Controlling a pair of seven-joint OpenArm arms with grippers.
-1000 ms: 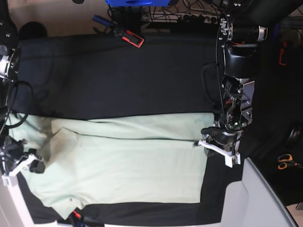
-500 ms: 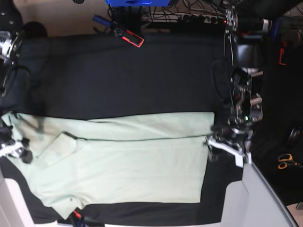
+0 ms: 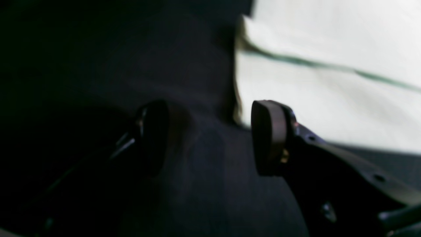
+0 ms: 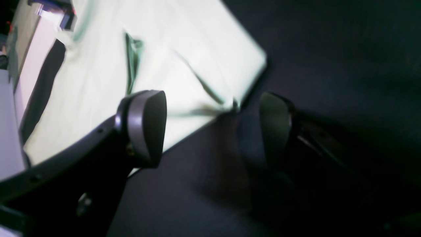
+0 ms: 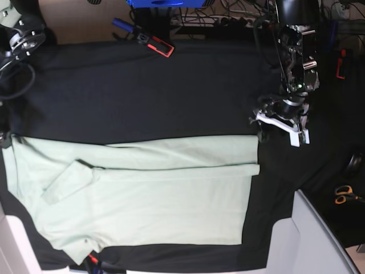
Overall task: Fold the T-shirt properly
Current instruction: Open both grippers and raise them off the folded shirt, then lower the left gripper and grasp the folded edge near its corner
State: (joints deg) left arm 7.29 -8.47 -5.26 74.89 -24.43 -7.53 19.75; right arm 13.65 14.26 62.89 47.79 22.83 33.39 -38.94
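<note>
The pale mint-green T-shirt lies flat on the black table cloth, with its upper long edge folded over and a sleeve folded in at the left. My left gripper hovers open just past the shirt's upper right corner. In the left wrist view it is empty over black cloth, with the shirt edge beyond the right finger. My right gripper is open and empty, and a shirt corner lies just past its fingertips. In the base view only its arm shows, at the top left.
A red-and-black tool and a blue box lie at the table's far edge, with cables behind. Orange-handled scissors lie at the right. A pale grey panel stands at the bottom right corner.
Both grippers have left the shirt. The left one moved up from the shirt's right hem. The right one moved up and off the left edge, leaving the sleeve lying flat.
</note>
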